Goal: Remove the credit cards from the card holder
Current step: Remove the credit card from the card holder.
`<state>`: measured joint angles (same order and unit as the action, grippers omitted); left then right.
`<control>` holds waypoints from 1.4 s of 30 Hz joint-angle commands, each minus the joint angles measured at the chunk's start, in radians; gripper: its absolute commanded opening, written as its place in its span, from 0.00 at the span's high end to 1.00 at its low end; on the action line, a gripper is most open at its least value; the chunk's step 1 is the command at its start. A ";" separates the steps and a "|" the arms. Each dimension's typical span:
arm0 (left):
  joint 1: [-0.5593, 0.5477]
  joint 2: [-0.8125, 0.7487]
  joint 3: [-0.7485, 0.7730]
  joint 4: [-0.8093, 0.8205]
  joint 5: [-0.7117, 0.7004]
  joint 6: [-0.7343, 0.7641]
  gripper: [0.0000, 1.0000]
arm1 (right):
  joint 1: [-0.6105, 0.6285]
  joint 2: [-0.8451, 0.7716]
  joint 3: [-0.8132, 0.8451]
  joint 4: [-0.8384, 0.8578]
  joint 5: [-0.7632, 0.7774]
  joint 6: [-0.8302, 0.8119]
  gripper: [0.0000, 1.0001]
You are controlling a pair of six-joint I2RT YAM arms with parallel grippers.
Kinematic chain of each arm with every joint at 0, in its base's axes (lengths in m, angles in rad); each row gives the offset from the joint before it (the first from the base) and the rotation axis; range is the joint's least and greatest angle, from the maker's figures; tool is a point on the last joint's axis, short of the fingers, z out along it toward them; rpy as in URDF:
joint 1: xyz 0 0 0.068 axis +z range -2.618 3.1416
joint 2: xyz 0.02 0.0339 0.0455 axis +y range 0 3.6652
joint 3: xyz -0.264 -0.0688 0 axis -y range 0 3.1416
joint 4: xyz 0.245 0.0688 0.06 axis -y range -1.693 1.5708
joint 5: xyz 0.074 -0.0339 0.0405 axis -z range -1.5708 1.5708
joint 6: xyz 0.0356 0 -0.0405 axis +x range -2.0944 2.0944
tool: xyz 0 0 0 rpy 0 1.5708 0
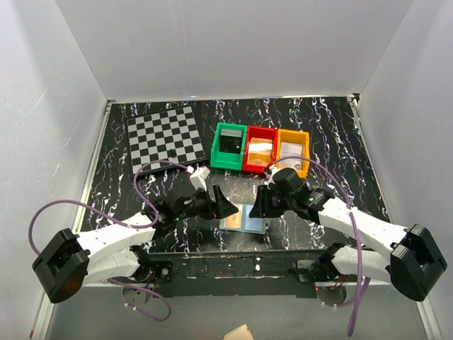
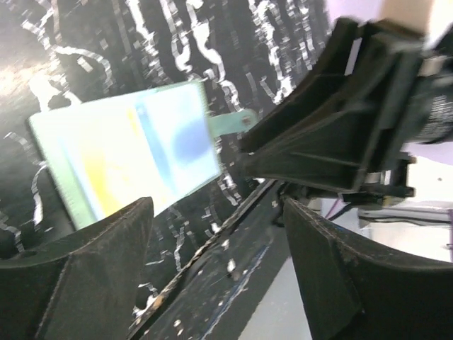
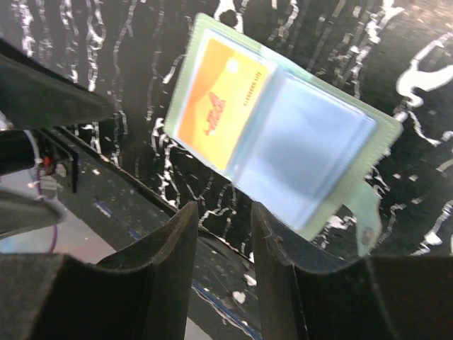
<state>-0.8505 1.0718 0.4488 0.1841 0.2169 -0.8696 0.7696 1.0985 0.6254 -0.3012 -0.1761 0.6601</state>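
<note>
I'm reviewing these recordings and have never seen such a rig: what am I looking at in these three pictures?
Two robot arms stand at the near edge of a black marbled table. One picture looks down from above and behind them. The other two come from a camera on each wrist, with that arm's own fingers at the bottom. On the table lie a checkerboard, a green bin, a red bin, an orange bin and, between the arms, an open card holder with an orange card in one pocket. The left gripper and the right gripper are both open near it and hold nothing.
</note>
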 commanded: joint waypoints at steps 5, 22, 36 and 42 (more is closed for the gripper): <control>0.022 0.071 -0.022 -0.014 0.025 0.004 0.70 | 0.008 0.135 0.056 0.184 -0.132 0.064 0.58; 0.025 0.255 0.016 -0.055 -0.007 0.015 1.00 | 0.010 0.270 -0.024 0.341 -0.120 0.179 0.54; 0.025 0.226 0.008 -0.057 -0.083 -0.006 1.00 | 0.008 0.313 -0.046 0.376 -0.117 0.191 0.54; 0.025 0.227 0.025 -0.080 -0.097 0.006 1.00 | 0.008 0.319 -0.052 0.382 -0.115 0.191 0.55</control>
<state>-0.8318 1.3125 0.4393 0.1131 0.1509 -0.8745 0.7746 1.4094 0.5850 0.0414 -0.2909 0.8425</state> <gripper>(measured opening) 0.009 0.457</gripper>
